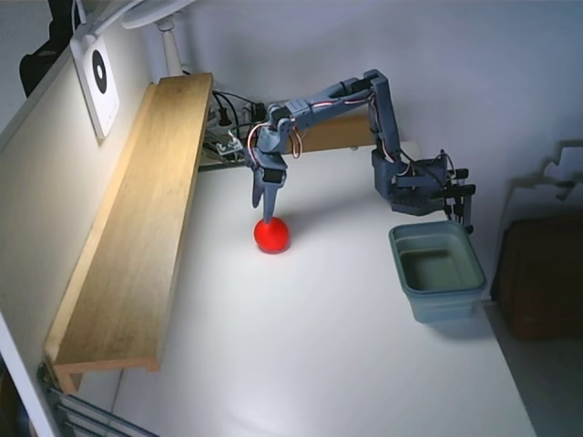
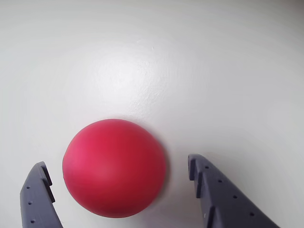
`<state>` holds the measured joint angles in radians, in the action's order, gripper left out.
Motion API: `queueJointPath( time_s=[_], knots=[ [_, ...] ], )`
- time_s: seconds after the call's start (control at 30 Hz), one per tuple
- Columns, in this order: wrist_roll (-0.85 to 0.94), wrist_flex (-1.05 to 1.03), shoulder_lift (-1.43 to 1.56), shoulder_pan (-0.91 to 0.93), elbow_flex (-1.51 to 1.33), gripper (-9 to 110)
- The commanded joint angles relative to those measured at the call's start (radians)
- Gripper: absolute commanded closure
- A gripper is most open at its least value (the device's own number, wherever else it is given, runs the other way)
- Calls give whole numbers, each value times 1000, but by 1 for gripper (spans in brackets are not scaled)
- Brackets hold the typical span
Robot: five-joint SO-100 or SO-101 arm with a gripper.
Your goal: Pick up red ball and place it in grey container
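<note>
The red ball (image 1: pixel 271 236) rests on the white table, left of centre in the fixed view. My gripper (image 1: pixel 267 216) points straight down just above it. In the wrist view the red ball (image 2: pixel 114 167) lies between the two blue-grey fingers (image 2: pixel 216 192), which stand spread on either side with gaps to the ball, so my gripper (image 2: pixel 116 171) is open and touches nothing. The grey container (image 1: pixel 437 270) stands empty at the right of the table, near the arm's base.
A long wooden shelf (image 1: pixel 137 218) runs along the left side of the table. Cables and electronics (image 1: pixel 228 127) sit at the back behind the arm. The table's right edge (image 1: pixel 496 337) passes close to the container.
</note>
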<state>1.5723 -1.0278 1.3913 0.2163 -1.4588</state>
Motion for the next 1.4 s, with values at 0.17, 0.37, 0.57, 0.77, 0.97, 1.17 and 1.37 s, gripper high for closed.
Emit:
queueJointPath(
  time_s=[0.17,0.37,0.57,0.77,0.97,1.17,1.37],
  knots=[
    [-2,-13,14,13,46,63],
    [-2,45,13,13,-9,63],
    [-2,117,5,13,-74,63],
    [-2,210,-11,13,-150,63],
    [-2,305,-37,13,-220,63],
    [-2,392,-69,13,-275,63],
    [-2,397,-71,13,-278,63]
  ],
)
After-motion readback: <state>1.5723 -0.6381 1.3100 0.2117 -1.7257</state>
